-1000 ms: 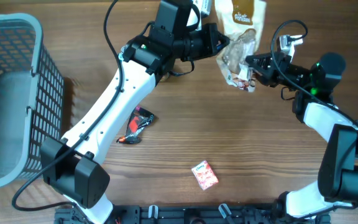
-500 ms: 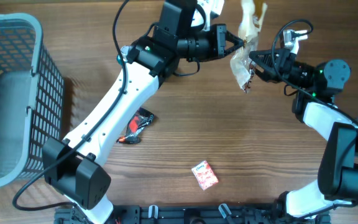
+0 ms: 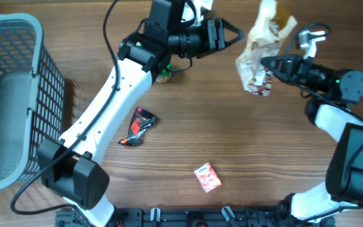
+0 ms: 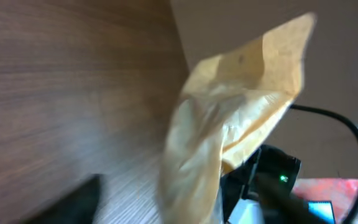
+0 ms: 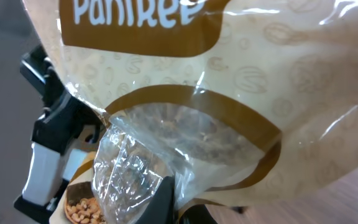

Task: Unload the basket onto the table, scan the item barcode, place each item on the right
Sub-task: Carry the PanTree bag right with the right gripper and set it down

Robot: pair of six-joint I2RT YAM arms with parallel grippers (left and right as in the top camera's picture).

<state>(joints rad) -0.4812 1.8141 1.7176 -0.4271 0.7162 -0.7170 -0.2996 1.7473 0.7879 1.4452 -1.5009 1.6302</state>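
The item is a tan snack bag with a clear window, hanging above the far middle of the table. My right gripper is shut on its lower clear part. In the right wrist view the bag fills the frame, and a black finger presses into the crinkled plastic. My left gripper stands open just left of the bag, apart from it. The left wrist view shows the bag blurred ahead, with one dark finger at the lower left. No barcode shows in any view.
A blue-grey mesh basket stands at the left edge. A black and red wrapper lies beside the left arm. A small red packet lies near the front. A small greenish thing peeks out under the left arm.
My left gripper let go of the bag and opened. My right gripper shut on the bag and carried it a little to the right.
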